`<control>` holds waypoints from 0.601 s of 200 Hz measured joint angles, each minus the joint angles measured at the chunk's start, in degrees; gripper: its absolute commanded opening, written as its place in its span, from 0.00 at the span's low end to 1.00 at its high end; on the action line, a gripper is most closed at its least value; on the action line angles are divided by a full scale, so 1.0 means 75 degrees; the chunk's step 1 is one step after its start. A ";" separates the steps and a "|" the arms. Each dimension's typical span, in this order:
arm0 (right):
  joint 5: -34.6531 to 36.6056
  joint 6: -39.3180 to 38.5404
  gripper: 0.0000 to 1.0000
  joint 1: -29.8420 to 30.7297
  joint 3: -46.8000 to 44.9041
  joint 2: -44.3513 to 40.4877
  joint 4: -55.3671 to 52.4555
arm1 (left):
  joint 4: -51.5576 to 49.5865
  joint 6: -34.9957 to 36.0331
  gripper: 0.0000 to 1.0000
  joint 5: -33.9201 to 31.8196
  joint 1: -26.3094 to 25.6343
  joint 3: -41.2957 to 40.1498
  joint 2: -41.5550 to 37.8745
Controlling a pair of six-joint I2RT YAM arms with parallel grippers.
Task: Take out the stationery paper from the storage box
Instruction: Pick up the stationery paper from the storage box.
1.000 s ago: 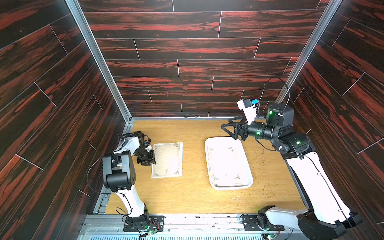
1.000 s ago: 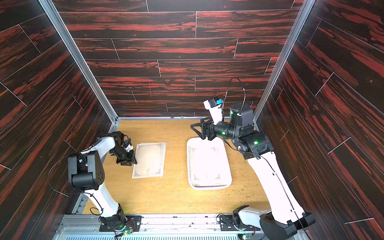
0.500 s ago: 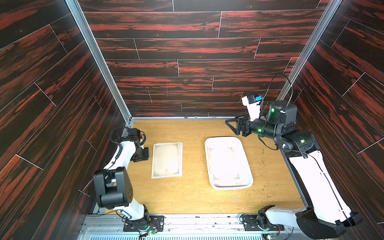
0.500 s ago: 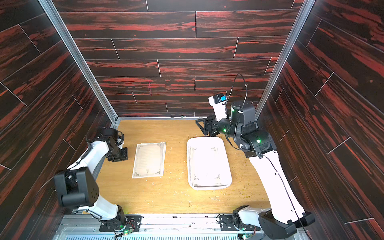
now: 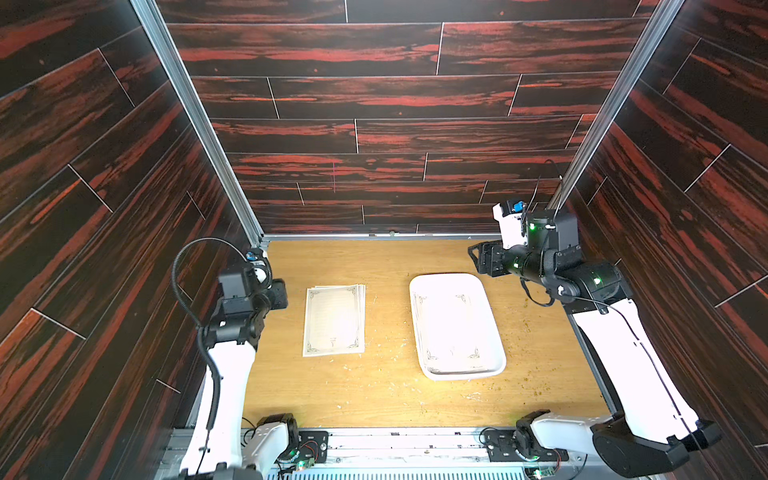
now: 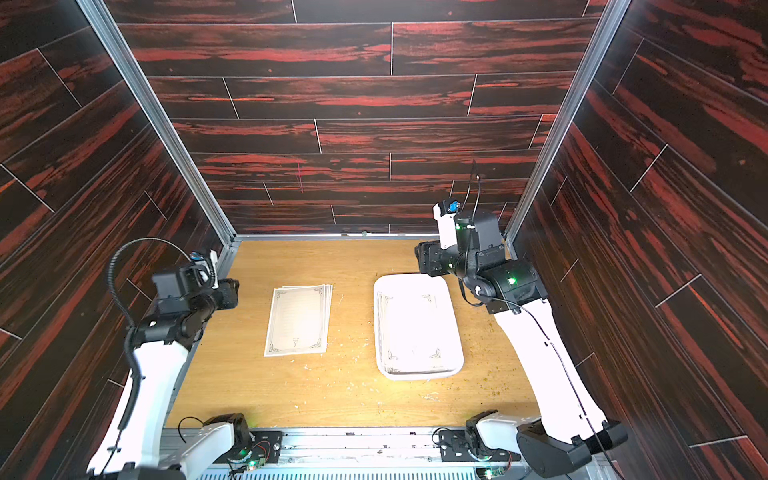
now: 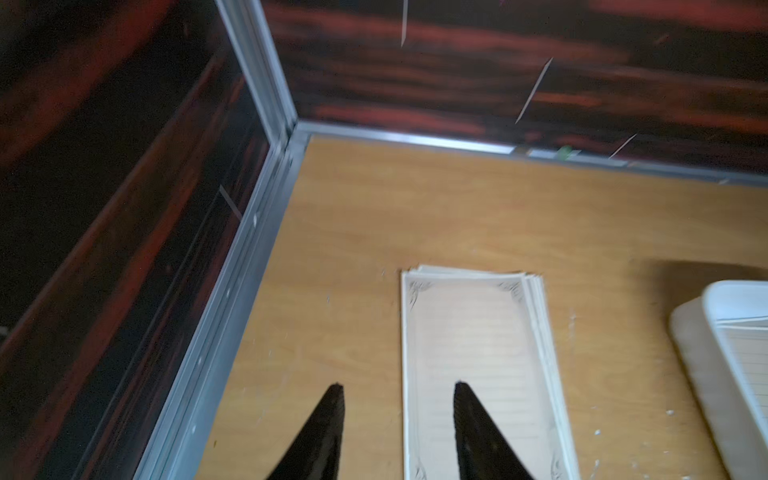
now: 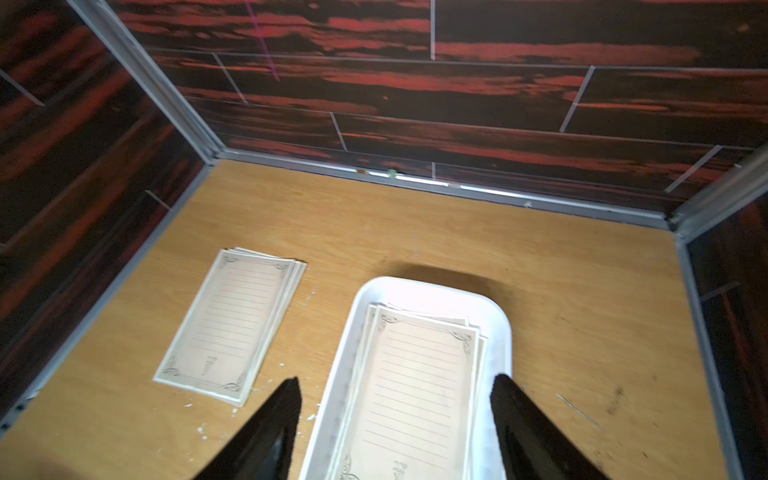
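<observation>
1. Left tool [image 5: 277, 296], top view: backed off the stationery paper [image 5: 334, 320] stacked on the counter [image 5: 386, 395]; right tool [image 5: 478, 261] pulled back to the storage box's [image 5: 446, 276] far corner.
2. Left wrist: left tool [image 7: 397, 384] released, empty.
3. Right wrist: right tool [image 8: 397, 378] spread wide, empty; more stationery paper [image 8: 419, 374] left in storage box [image 8: 415, 286], job unfinished.

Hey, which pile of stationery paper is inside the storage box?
The pile on the right arm's side, ringed by the white storage box. The other pile lies flat on the wooden table, outside it.
</observation>
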 measured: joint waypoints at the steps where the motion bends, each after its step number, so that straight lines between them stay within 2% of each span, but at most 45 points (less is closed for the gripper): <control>1: 0.0015 0.0000 0.75 0.0000 -0.0006 0.0000 0.0000 | 0.0015 0.0003 0.51 0.0017 -0.0003 0.0000 -0.0015; 22: 0.0367 0.0003 0.75 -0.0017 -0.0175 -0.0020 -0.0017 | 0.0504 0.0070 0.53 0.0542 -0.0318 0.0000 -0.0347; 56: 0.0842 0.0000 0.76 -0.0201 -0.0705 -0.0274 -0.0047 | 0.0883 0.0391 0.58 0.1151 -0.1309 0.0128 -0.0224; 77: 0.0947 0.0003 0.76 -0.0428 -0.1037 -0.0501 -0.0035 | 0.1093 0.0595 0.62 0.1294 -0.1824 0.0178 -0.0152; 120: 0.1000 0.0012 0.76 -0.0595 -0.1958 -0.1110 0.0586 | 0.2276 0.0705 0.61 0.1483 -0.2914 -0.0230 -0.0172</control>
